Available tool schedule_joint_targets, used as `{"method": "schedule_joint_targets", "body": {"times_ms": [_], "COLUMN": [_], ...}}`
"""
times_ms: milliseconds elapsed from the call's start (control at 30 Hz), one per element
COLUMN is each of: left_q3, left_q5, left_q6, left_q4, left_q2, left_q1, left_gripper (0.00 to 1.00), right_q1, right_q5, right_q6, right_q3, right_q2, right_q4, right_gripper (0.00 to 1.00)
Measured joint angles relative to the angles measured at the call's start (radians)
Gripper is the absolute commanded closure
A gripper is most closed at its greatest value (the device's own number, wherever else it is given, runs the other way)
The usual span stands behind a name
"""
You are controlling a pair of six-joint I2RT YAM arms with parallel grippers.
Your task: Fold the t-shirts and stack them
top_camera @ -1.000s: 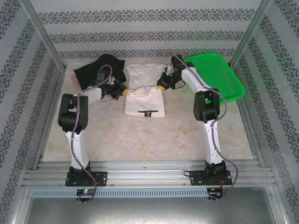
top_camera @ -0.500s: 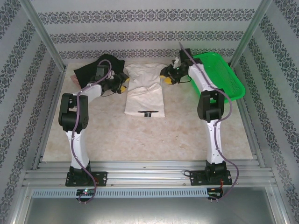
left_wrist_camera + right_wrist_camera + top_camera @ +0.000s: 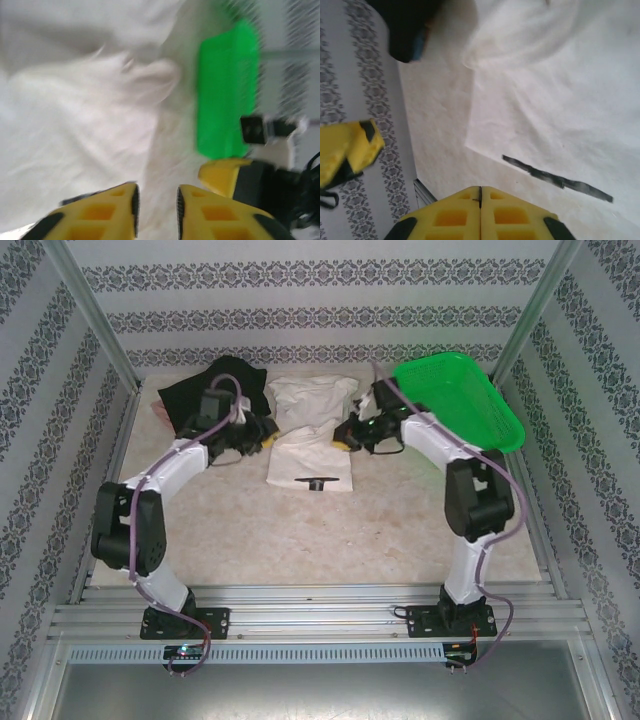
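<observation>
**Top view.** The white shirt lies flat at the middle back of the desk, with a short black mark at its near hem. The black shirt is bunched at the back left, apart from the white one. A green basket stands at the back right. The left arm reaches to the white shirt's left edge, and the right arm reaches to its right edge.

**Left wrist view (blurred).** The left jaws are parted by a narrow gap and seem to hold nothing. They hang over the white shirt, with the basket beyond.

**Right wrist view.** The right jaws are pressed together and empty. They sit above bare desk, just beside the white shirt's edge.
</observation>
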Motion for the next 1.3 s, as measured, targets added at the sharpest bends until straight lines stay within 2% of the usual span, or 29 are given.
{"method": "schedule_joint_targets", "body": {"times_ms": [133, 267, 433, 600, 833, 1000, 1167, 1300], "left_q3": [-0.035, 0.002, 0.109, 0.289, 0.524, 0.658, 0.710, 0.619], "left_q5": [-0.006, -0.017, -0.040, -0.075, -0.146, -0.168, -0.163, -0.151], "left_q6": [0.011, 0.014, 0.014, 0.029, 0.066, 0.059, 0.051, 0.055], "left_q4": [-0.017, -0.014, -0.014, -0.032, -0.073, -0.079, -0.065, -0.058], "left_q2": [0.124, 0.227, 0.327, 0.420, 0.551, 0.623, 0.593, 0.472], "left_q1": [-0.032, -0.042, -0.046, -0.045, -0.031, -0.016, -0.010, -0.010], "left_gripper": [0.86, 0.87, 0.85, 0.81, 0.72, 0.60, 0.46, 0.44], "right_q1": [0.045, 0.049, 0.042, 0.032, 0.002, -0.037, -0.065, -0.068], "right_q5": [0.005, 0.020, 0.042, 0.064, 0.113, 0.164, 0.186, 0.203], "right_q6": [0.053, 0.097, 0.168, 0.212, 0.246, 0.261, 0.257, 0.221], "right_q3": [-0.001, 0.050, 0.174, 0.321, 0.447, 0.483, 0.499, 0.430], "right_q2": [0.133, 0.224, 0.328, 0.413, 0.476, 0.499, 0.498, 0.430], "right_q4": [0.084, 0.125, 0.190, 0.209, 0.212, 0.220, 0.241, 0.240], "right_gripper": [0.98, 0.99, 0.98, 0.97, 0.96, 0.96, 0.92, 0.90]}}
